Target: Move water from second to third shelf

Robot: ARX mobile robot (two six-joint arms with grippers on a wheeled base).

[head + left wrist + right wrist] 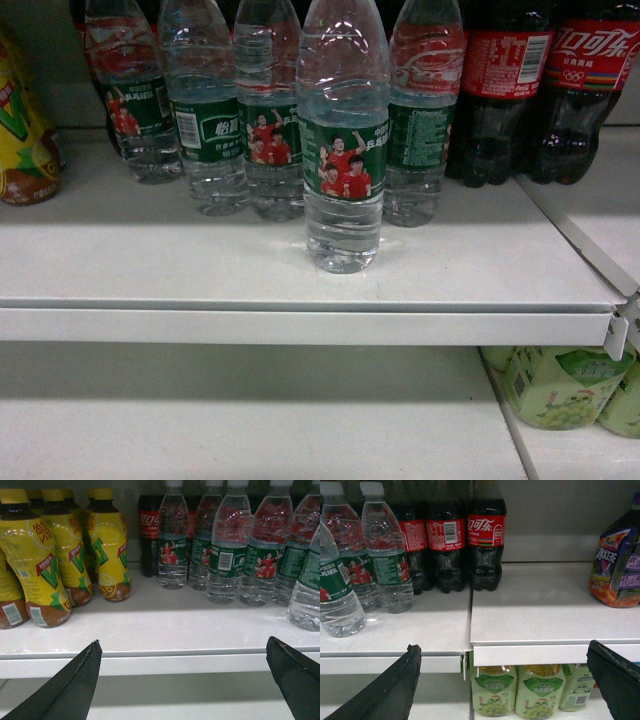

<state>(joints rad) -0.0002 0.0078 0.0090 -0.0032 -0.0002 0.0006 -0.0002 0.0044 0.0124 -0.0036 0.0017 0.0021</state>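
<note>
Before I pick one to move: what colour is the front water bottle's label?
Green, printed with red-shirted figures, on the front water bottle; clearest in the head view.

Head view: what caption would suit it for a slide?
One water bottle stands forward of its row on the second shelf, cola bottles at right.

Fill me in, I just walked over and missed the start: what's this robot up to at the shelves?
Nothing is being handled yet. A water bottle stands out front of its row on the upper shelf, untouched. The left end effector and the right end effector both hover open in front of the shelf edge, empty. The lower shelf, where the bottle is meant to go, is bare in front.
</note>
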